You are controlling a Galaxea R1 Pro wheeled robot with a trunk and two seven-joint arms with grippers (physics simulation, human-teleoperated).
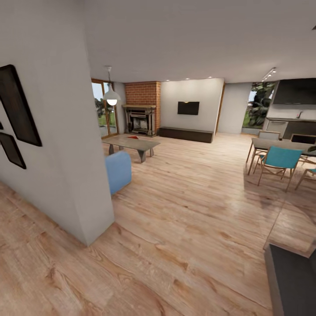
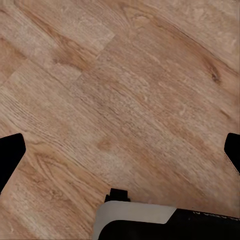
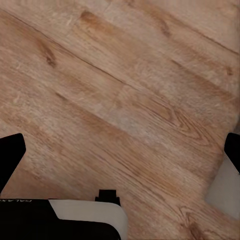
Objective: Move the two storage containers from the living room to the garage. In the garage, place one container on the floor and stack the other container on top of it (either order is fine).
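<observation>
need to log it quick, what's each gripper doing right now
Left gripper: open, nothing between the fingers, wood floor below.
Right gripper: open, holding nothing, over the wood floor too.

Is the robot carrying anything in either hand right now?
No. The left hand and the right hand are both open, with bare wood floor between their fingers.

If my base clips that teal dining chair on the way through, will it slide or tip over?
Probably slides: the teal dining chair has a thin wooden frame, so it looks light, and the plank floor looks smooth. Its splayed legs should resist tipping on a low bump; a push high on the backrest might rock it.
</observation>
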